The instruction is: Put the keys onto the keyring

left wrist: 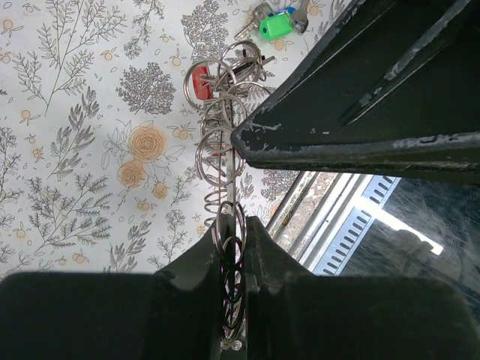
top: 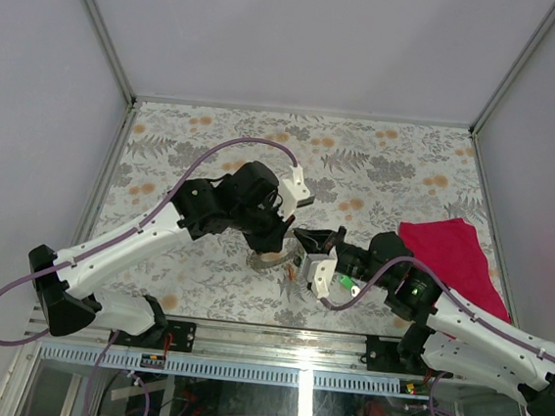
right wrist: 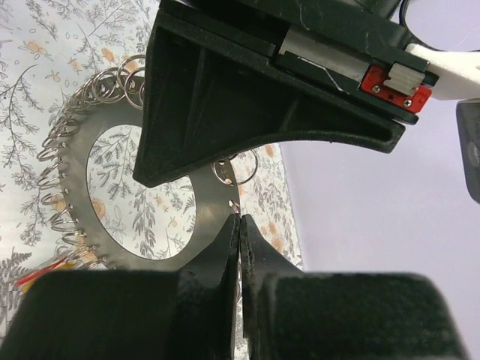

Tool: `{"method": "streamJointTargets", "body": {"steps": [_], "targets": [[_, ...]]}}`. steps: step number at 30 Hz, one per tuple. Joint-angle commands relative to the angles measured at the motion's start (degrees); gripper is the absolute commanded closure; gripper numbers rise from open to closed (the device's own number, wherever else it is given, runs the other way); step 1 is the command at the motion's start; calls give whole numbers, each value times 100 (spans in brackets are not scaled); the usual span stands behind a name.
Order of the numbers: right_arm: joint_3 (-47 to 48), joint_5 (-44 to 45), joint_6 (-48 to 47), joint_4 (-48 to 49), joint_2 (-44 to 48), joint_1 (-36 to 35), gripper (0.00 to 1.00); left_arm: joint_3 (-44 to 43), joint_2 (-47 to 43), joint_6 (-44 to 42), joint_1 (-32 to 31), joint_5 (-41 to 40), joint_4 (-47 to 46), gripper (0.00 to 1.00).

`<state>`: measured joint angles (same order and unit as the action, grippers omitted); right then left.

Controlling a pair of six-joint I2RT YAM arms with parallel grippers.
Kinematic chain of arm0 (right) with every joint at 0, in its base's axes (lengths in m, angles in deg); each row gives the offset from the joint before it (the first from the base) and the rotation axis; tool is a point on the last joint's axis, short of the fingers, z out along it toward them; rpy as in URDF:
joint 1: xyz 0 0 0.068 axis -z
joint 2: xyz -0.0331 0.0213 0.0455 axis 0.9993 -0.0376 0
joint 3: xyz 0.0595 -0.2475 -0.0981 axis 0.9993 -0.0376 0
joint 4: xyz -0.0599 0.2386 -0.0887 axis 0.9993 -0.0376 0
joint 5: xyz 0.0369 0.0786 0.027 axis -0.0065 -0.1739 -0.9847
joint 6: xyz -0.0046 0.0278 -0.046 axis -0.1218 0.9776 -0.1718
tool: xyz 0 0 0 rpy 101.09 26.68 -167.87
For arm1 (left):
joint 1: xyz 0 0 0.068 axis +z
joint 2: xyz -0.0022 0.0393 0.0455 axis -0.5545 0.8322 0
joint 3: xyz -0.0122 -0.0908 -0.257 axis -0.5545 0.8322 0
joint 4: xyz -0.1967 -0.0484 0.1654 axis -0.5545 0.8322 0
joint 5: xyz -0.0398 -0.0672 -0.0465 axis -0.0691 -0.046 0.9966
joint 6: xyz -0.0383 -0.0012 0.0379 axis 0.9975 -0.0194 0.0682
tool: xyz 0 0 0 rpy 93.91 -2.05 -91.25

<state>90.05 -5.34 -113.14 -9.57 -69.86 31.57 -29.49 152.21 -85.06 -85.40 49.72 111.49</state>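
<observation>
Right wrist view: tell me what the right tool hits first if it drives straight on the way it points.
Probably the black finger of the left tool, close ahead, above the keyring that the right tool pinches; depth is unclear.

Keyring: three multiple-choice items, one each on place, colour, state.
1. Where is the keyring? A mid-table where the arms meet; B against the far wall; C under the left arm's base.
2. Head colour of the key among its rings? A white; B red; C orange.
3. State of the right gripper? A wide open; B shut on nothing; C shut on the keyring.
Answers: 1 A, the top view shows it between the arm tips. 2 B, the left wrist view shows a red head. 3 C, its fingers pinch the flat rim.
</observation>
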Motion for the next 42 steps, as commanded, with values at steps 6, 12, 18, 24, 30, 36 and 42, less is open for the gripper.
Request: {"method": "streamJointTargets", "body": {"steps": [6,12,18,24,30,36,42], "targets": [[599,-68,801,-431,220,-51,100,140,-354,-143,-28,155,-410,92],[810,-233,1079,-740,365,-52,100,221,-432,-198,-27,285,-512,82],[857,-303,1295,-753,468,-56,100,249,-375,-252,-25,394,-525,94],[846,-353,1506,-754,553,-52,100,317,-436,-289,-23,469,-595,100],[775,-253,1637,-665,631,-57,89,369,-530,-324,-23,534,-664,100],[588,-9,2006,-356,918,-52,68,434,-622,-302,-26,326,-724,100],[498,1019,3325,-275,1269,-54,62,567,-858,-322,-22,-175,-1025,100]]}}
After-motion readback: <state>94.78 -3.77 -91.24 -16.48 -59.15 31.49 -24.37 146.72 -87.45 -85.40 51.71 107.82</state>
